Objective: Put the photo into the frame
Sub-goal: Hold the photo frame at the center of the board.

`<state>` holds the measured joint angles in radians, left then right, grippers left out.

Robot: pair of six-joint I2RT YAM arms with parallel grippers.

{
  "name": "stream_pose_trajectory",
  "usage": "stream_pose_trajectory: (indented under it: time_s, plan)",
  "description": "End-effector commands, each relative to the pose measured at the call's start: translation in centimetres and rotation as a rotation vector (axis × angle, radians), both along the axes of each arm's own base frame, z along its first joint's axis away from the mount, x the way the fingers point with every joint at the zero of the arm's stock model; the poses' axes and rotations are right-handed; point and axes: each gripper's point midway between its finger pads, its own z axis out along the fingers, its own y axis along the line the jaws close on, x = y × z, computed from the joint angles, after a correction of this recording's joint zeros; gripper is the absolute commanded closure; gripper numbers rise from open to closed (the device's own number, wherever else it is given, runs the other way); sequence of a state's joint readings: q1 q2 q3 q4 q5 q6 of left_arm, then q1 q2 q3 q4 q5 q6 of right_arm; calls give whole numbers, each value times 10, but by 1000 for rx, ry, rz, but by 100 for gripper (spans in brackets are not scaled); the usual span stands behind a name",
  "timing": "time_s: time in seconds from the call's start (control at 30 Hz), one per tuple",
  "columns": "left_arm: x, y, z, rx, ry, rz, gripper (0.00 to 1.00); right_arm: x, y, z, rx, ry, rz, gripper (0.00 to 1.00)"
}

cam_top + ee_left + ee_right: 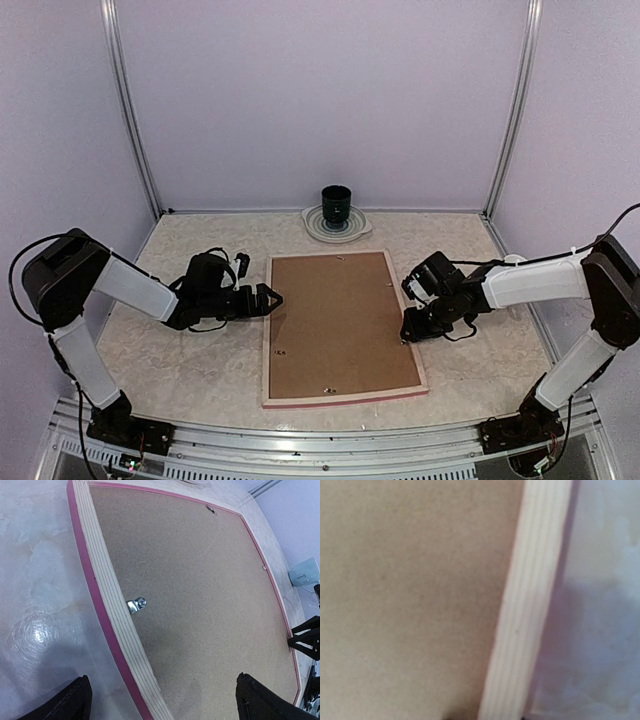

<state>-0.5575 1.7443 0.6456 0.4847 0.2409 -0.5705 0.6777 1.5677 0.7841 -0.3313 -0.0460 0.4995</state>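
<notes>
On table [180, 360], frame [266, 340] face-down, left claw [272, 298] spread

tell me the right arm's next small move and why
Probably ease the right gripper onto the right rim of the frame to start freeing the backing board: the frame lies face down, the board sits in it, a metal tab holds its left side, and no photo shows.

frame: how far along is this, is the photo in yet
Done: the frame lies back up with the brown backing board seated in it. In hand: the right gripper is down at its right rim; the left gripper hangs open by the left rim, holding nothing. Left: unclear, the photo is not in view, perhaps under the board.
</notes>
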Motion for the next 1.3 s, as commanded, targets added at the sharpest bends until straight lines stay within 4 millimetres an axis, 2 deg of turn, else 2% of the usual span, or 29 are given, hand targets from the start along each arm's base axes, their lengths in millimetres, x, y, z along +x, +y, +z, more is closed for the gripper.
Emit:
stream_pose_trajectory:
  time_s: [0.0, 0.3, 0.53, 0.67, 0.8, 0.97, 1.07, 1.13, 1.23, 1.27]
  plan:
    - [-10, -1, -17, 34, 55, -26, 1, -15, -18, -26, -102, 69, -5, 71]
    - [-9, 0, -21, 49, 61, -17, 1, -11, -29, -26, -173, 59, -39, 71]
    - [-6, 7, -13, 83, 22, 12, 2, -12, -37, -14, -225, 57, -4, 71]
    - [-3, 8, 2, 124, -40, 24, 2, -12, -38, -11, -238, 52, 9, 70]
    - [4, 4, 28, 160, -121, 44, 2, -13, -37, -14, -242, 59, 25, 70]
    - [18, -11, 74, 289, -240, 79, 1, -11, -32, -11, -220, 52, 36, 66]
    - [25, -26, 94, 291, -277, 68, 1, -9, -30, -8, -210, 42, 36, 66]
    - [28, -40, 103, 269, -295, 37, 1, -9, -29, -7, -207, 41, 39, 66]
    - [33, -65, 98, 272, -290, -29, 1, -11, -28, -8, -200, 48, 43, 66]
    - [35, -74, 88, 288, -275, -52, 1, -11, -28, -8, -198, 48, 42, 66]
